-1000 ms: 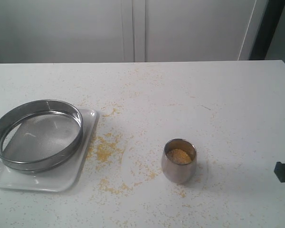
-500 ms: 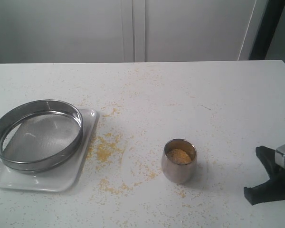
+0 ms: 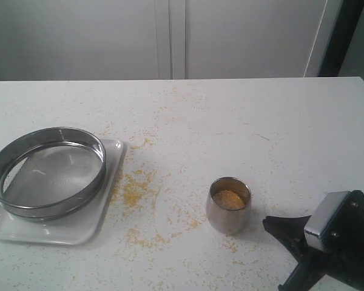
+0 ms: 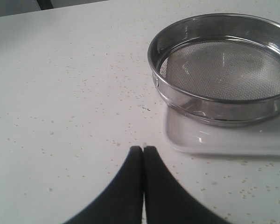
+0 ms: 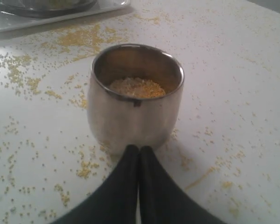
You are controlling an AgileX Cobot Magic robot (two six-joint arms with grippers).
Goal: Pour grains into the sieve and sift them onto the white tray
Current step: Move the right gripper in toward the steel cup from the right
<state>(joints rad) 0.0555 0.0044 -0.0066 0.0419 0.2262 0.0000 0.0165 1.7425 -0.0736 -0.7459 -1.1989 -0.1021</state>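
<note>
The grains [image 5: 136, 87] are a yellow and beige mix in the bottom of a small steel cup [image 3: 227, 217] standing right of the table's middle. My right gripper [image 5: 140, 148] is shut and empty, its tips just short of the cup's [image 5: 130, 116] near wall. The arm's wrist [image 3: 333, 233] shows at the lower right. The sieve [image 3: 54, 176] rests on the white tray [image 3: 79, 227] at the left, its mesh bare. My left gripper [image 4: 143, 148] is shut and empty, well above the table a short way from the tray [image 4: 200, 137] and sieve [image 4: 224, 70].
Spilled yellow specks [image 3: 136, 191] lie thick between the tray and the cup and thinner elsewhere on the white tabletop. A white cabinet wall [image 3: 170, 36] stands behind the table's far edge.
My right arm has come in from the right edge and moved left towards the cup. The cup, sieve and tray have not moved.
</note>
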